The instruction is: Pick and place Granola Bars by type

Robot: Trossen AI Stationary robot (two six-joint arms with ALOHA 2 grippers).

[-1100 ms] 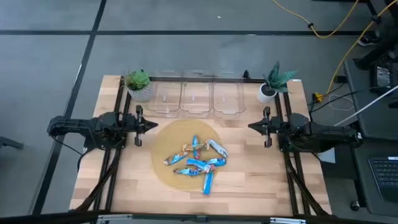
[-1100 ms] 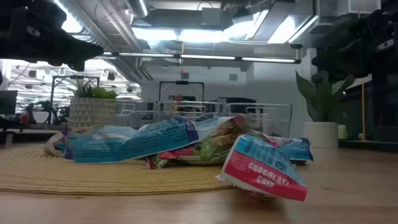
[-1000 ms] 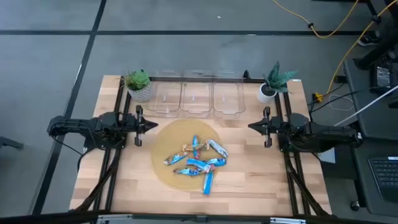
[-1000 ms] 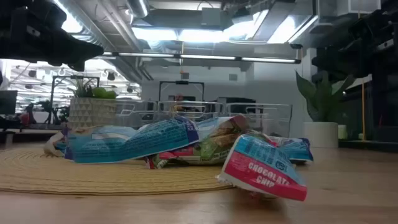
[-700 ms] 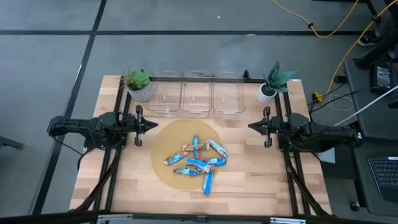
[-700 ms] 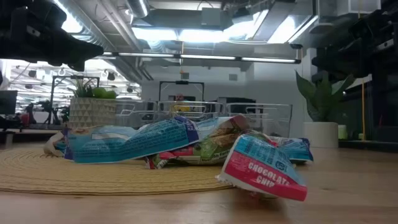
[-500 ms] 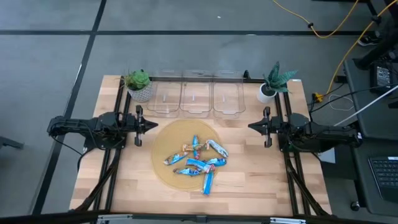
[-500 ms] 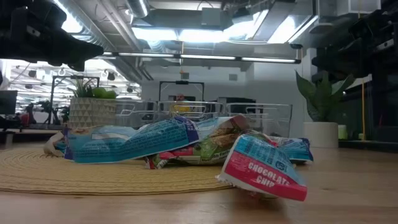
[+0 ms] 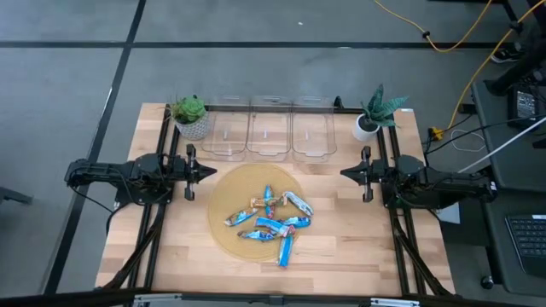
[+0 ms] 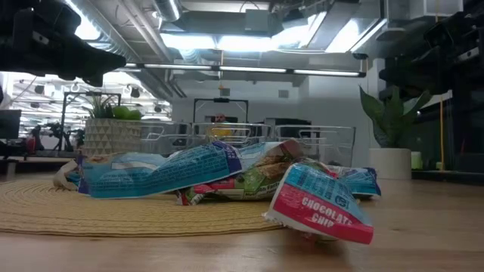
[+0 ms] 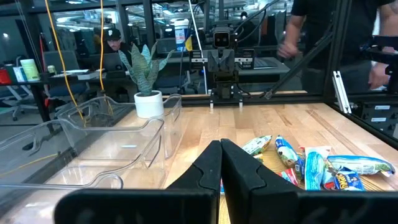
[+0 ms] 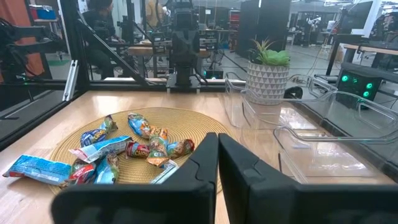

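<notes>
The granola bars (image 9: 271, 219) are piled on the round mat (image 9: 223, 228) mid-table, with the left gripper (image 9: 200, 171) at 9 o'clock and the right gripper (image 9: 348, 173) at 3, both pinched closed and empty.

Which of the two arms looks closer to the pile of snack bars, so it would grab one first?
Roughly a tie. The left gripper and right gripper wait, fingers shut, on opposite sides of the round woven mat. The blue-wrapped granola bars lie about midway between them, favouring neither.
</notes>
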